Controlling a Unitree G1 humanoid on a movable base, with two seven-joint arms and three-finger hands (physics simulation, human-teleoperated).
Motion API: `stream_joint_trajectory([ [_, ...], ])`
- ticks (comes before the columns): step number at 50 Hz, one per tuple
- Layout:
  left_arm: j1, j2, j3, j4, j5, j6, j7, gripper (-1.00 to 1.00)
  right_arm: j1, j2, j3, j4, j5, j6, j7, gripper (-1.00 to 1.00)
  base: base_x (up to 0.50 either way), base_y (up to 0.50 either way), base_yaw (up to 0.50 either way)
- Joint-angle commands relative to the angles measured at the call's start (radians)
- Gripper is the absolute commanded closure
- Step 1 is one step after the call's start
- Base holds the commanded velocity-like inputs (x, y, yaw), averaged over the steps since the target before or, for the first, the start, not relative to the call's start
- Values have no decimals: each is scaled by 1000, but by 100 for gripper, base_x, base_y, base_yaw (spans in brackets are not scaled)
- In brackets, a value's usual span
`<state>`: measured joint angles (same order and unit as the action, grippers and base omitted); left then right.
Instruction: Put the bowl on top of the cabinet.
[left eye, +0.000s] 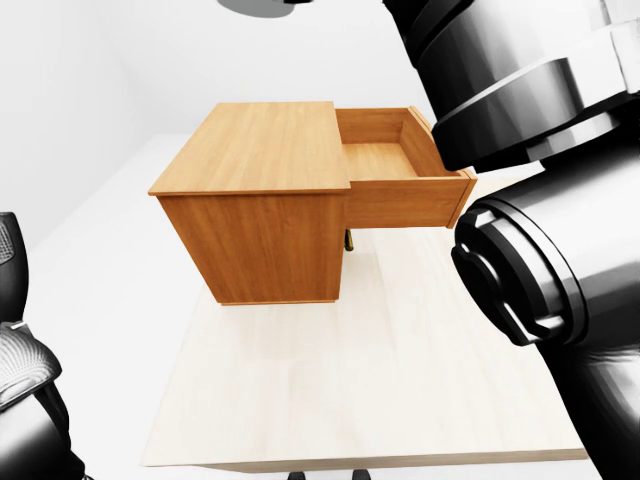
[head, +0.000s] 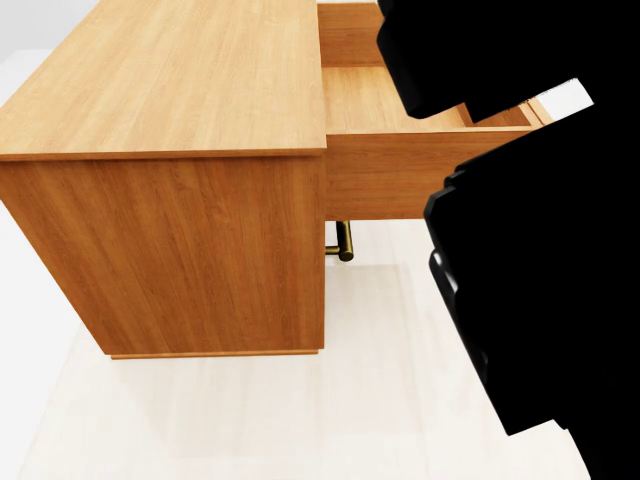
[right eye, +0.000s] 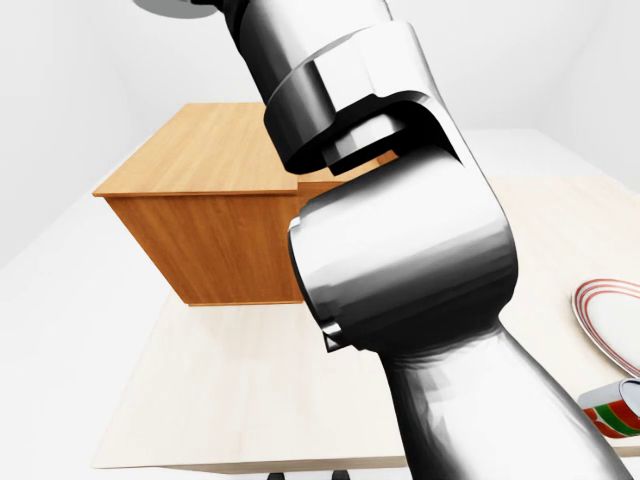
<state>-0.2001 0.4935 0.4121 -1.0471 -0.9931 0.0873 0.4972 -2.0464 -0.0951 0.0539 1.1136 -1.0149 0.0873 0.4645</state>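
The wooden cabinet stands on the pale table, its drawer pulled out to the right and showing a bare floor. My right arm rises steeply across the right-eye view, over the drawer, and leaves at the top edge. A pale grey rounded shape is cut off by the top edge above the cabinet; I cannot tell whether it is the bowl or my hand. Dark parts of my left arm show at the bottom left of the left-eye view, with no fingers clearly seen.
A brass handle sticks out under the open drawer. In the right-eye view a white plate with red rings and a red-and-green striped container lie at the table's right edge. The table's near edge runs along the bottom.
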Motion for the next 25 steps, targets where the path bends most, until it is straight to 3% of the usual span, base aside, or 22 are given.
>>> stream_joint_trajectory([
  [1, -2, 0, 3, 0, 1, 0, 1, -100, -8, -6, -19, 150, 6, 0, -129, 97, 0, 0, 0],
  [7, -8, -10, 2, 0, 10, 0, -5, -100, -38, -16, -37, 206, -1, 0, -226, 97, 0, 0, 0],
  [18, -8, 12, -2, 0, -19, 0, 18, -100, -48, -23, -59, 237, -40, 0, -237, 96, 0, 0, 0],
  [25, -9, 1, -4, 0, 0, 0, 1, -100, -48, -15, -81, 248, -62, 0, -250, 97, 0, 0, 0],
])
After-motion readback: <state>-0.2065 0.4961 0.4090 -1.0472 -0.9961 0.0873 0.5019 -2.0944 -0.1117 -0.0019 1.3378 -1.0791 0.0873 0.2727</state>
